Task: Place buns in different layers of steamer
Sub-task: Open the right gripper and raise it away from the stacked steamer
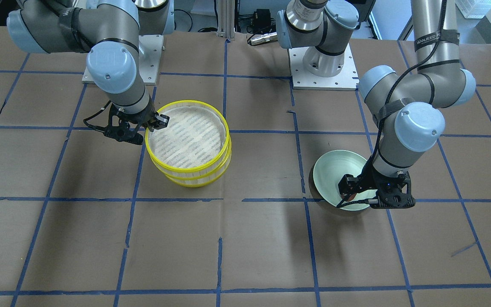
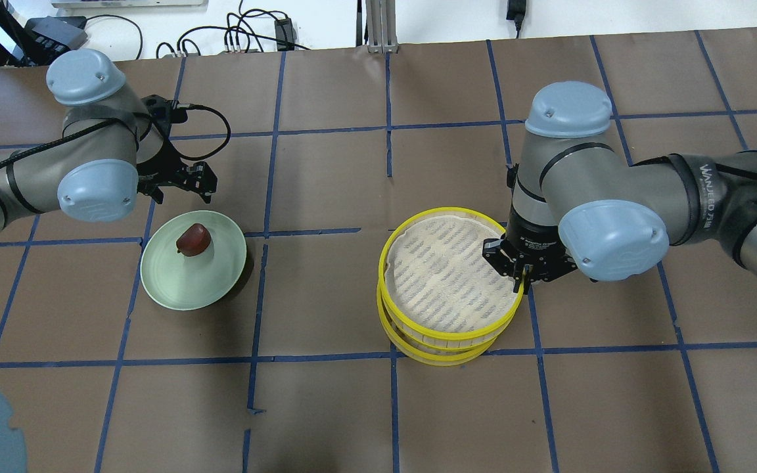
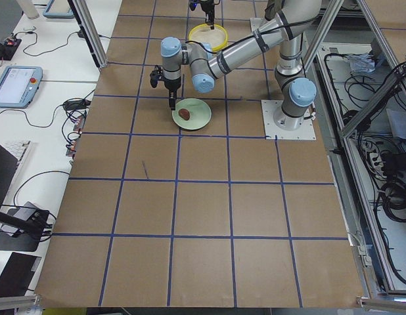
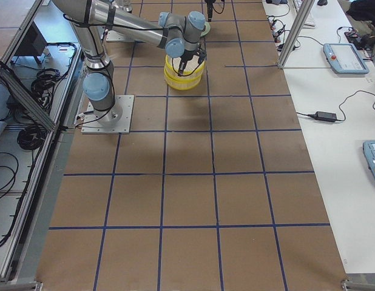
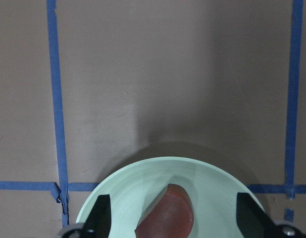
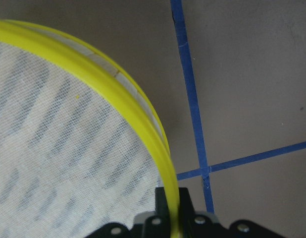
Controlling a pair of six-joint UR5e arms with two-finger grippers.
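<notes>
1. The left gripper (image 2: 181, 189) hangs above the far edge of the pale green plate (image 2: 168, 292). Its fingers (image 5: 101, 215) are spread wide, with nothing between them yet. The wrist view shows the jaws straddling the bun from above, so this looks like a line-up for a straight-down pick.

2. The reddish-brown bun (image 2: 192, 239) lies alone on the plate, toward the far side and right under that open hand. It is the only bun in view. The white bun shows in no view (it may sit in the lower tray, under the upper one, but that is a guess).

3. The steamer (image 1: 194, 177) stands well apart from the plate, on the robot's right half of the table. Its upper layer (image 2: 447, 211) sits slightly off-centre on the lower layer (image 2: 441, 359), and its mesh floor is bare. I cannot tell whether it rests fully on the lower one or is raised a little.

4. The right gripper (image 2: 521, 279) is pinched on the upper layer's yellow rim, one finger inside the wall and one outside. Gripping the edge leaves the whole floor free. Most likely it steadies or positions this tray so the brown bun can go into it.
</notes>
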